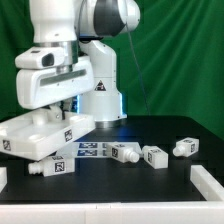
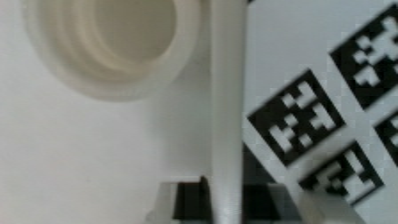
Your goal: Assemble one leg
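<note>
My gripper [image 1: 62,105] is shut on the edge of the large flat white panel [image 1: 42,130], which is tilted above the table at the exterior view's left. In the wrist view the panel's thin edge [image 2: 228,110] runs between my two dark fingers [image 2: 187,200], with a round corner socket [image 2: 121,45] on one side and black-and-white tags [image 2: 302,120] on the other. Several white legs lie loose on the black table: one [image 1: 55,166] in front of the panel, and three to its right [image 1: 122,152], [image 1: 155,157], [image 1: 187,147]. None is held.
The marker board [image 1: 90,150] lies flat just behind the middle legs. The robot's white base [image 1: 100,85] stands behind it. White blocks sit at the table's front corners, on the left [image 1: 3,178] and right [image 1: 210,180]. A green curtain is behind.
</note>
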Robot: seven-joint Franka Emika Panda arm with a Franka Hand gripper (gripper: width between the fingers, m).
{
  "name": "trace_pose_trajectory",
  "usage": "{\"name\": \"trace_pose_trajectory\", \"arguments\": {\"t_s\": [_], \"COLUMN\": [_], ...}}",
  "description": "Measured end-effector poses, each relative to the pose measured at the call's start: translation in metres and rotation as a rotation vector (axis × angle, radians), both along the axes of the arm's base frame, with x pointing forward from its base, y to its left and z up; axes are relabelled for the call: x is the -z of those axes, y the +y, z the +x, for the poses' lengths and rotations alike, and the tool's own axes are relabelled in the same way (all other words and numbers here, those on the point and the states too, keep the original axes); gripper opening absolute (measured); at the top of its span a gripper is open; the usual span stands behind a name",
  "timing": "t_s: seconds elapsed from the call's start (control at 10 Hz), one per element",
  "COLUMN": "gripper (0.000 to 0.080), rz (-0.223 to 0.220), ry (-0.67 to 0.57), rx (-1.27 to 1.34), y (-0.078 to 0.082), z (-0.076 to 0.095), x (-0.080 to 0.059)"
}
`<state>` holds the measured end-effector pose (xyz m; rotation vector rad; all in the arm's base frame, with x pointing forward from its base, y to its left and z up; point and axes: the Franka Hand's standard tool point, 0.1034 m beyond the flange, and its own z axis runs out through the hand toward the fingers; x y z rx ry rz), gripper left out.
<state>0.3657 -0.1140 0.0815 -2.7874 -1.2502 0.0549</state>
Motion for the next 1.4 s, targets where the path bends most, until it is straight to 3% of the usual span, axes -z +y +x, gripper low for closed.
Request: {"name": "trace_pose_trajectory", "arguments": {"t_s": [0.3,0.4,0.6,0.8,1.2,1.4], "gripper": [0.0055,0.0055,0.0055,0.0055,0.0055,0.0055], "rz": [-0.008,-0.026,-0.032,-0.056,-0.054,-0.054], "ry": [0.006,-0.042,-0.085,-0.106,-0.097,-0.097], "rx": [0.007,-0.040,-0.150,-0.312,-0.298,-0.367], "y": [0.002,0.010,0.036,0.073,0.068,0.074], "z": [-0.001,0.005,0.028,0.057,0.053,0.061], "x": [0.000,-0.003,-0.009,-0.015,-0.012,-0.008]}}
